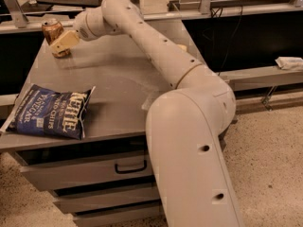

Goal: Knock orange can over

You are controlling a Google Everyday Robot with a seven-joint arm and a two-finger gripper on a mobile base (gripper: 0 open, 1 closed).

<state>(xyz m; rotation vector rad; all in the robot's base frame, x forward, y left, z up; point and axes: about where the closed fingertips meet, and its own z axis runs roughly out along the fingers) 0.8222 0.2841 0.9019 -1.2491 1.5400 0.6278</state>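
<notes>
Now, tool (64,41) against the upright orange can (51,30) at the far-left corner of the table (118,79), its grip state unclear

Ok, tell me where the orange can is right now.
In the camera view, the orange can sits at the far-left corner of the table, with the hand directly in front of it.

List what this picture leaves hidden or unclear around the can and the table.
All in the camera view:
1. Can: the lower half is hidden by the gripper at the far left corner of the table; whether they touch cannot be told.
2. Sponge: nearly all hidden behind the arm.
3. Drawers: the right part is hidden by the arm, the lowest cut off by the bottom edge.
</notes>
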